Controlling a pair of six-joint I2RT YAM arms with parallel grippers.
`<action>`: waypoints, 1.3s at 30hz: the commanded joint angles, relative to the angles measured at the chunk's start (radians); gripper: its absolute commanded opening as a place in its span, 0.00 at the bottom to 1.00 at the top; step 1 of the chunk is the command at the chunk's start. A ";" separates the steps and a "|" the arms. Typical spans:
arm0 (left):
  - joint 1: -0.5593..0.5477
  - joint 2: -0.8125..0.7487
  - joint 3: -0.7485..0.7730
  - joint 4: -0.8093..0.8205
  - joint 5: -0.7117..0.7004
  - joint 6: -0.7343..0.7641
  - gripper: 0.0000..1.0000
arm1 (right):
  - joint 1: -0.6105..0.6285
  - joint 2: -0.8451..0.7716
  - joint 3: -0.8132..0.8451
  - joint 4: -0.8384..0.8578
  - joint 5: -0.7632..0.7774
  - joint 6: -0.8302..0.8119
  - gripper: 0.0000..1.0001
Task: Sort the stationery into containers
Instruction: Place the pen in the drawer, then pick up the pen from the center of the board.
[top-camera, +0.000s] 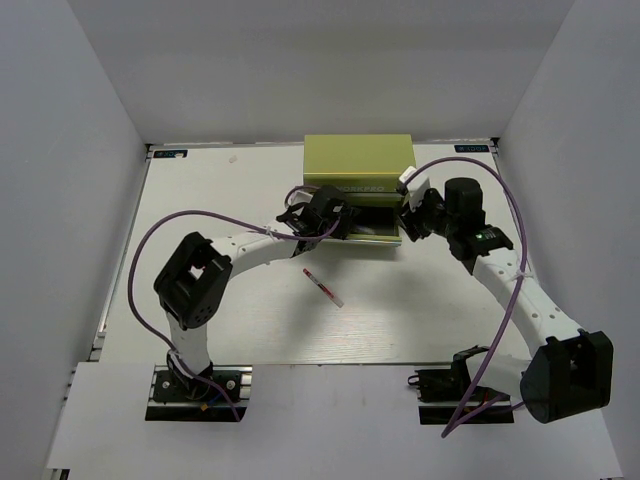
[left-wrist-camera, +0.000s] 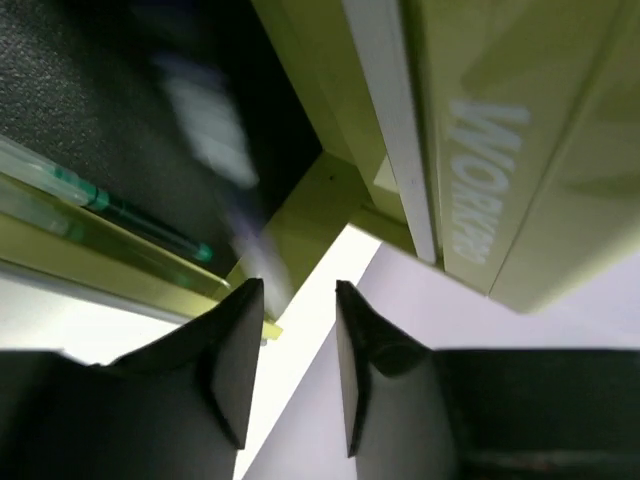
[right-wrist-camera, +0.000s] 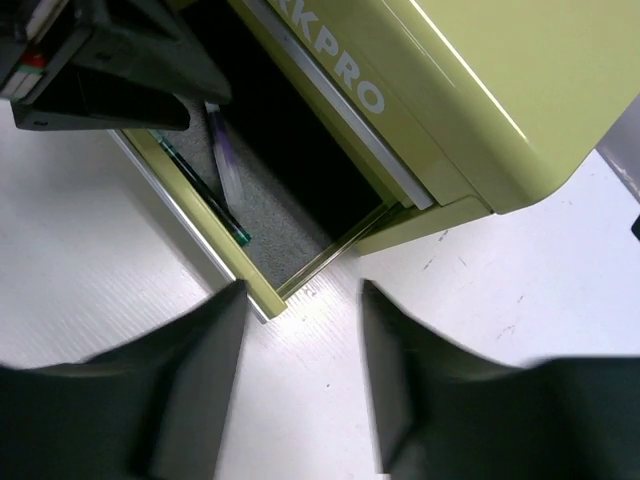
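Observation:
The yellow-green chest (top-camera: 358, 162) stands at the back of the table with its lower drawer (top-camera: 375, 238) pulled out. Inside the drawer (right-wrist-camera: 255, 290) lie a dark green pen (right-wrist-camera: 205, 195) and a purple pen (right-wrist-camera: 222, 160). The left wrist view shows the green pen (left-wrist-camera: 130, 210) against the drawer wall (left-wrist-camera: 100, 260), with a pale blurred shape (left-wrist-camera: 210, 130) above it. A red-pink pen (top-camera: 323, 286) lies on the table in front of the drawer. My left gripper (top-camera: 335, 220) (left-wrist-camera: 298, 290) hangs open and empty over the drawer's left end. My right gripper (top-camera: 408, 222) (right-wrist-camera: 300, 295) is open and empty by the drawer's right front corner.
The chest's front carries embossed lettering (left-wrist-camera: 480, 180) (right-wrist-camera: 340, 70). My left gripper's body (right-wrist-camera: 100, 60) shows over the drawer in the right wrist view. White walls close the table in at the back and sides. Purple cables (top-camera: 150, 240) loop beside both arms.

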 joint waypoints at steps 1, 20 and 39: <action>0.004 -0.010 0.039 0.033 -0.013 -0.012 0.52 | -0.016 -0.020 0.000 0.015 -0.039 0.001 0.58; -0.014 -0.505 -0.257 -0.178 0.050 0.513 0.62 | 0.023 0.139 0.103 -0.389 -0.458 -0.283 0.45; -0.005 -1.114 -0.645 -0.554 -0.124 0.458 0.85 | 0.514 0.509 0.140 -0.050 0.037 0.176 0.62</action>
